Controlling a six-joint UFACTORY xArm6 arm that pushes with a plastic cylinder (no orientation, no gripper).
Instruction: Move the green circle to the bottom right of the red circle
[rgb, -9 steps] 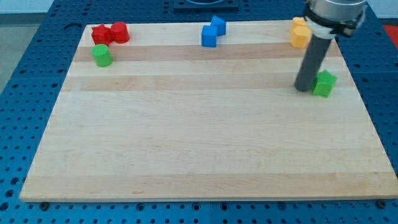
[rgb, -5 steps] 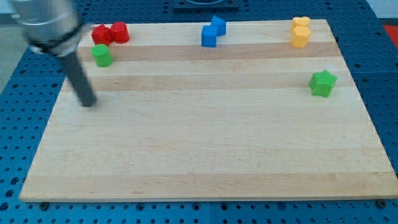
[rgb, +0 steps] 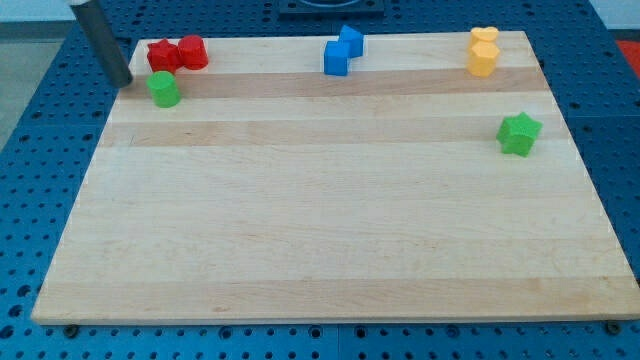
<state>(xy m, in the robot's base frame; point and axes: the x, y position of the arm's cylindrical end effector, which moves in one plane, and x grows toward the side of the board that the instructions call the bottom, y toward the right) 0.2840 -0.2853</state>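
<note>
My tip (rgb: 122, 82) sits at the worktop's (rgb: 320, 230) top-left edge, just left of the green circle (rgb: 164, 89), w/ a small gap, not touching. No fingers on this rig, only a plain dark matte rod.

Green circle: short cylinder, just below and left of the red circle (rgb: 192, 52). A red block (rgb: 162, 55), lumpy, shape unclear, touches the red circle's left side.

Worktop is pale wood planks w/ visible grain, on a blue perforated base (rgb: 40, 150).

Top middle: two blue blocks (rgb: 343, 52), angular, touching. Top right: two yellow blocks (rgb: 483, 52), rounded, touching. Green star (rgb: 519, 133) alone at the view's right.
</note>
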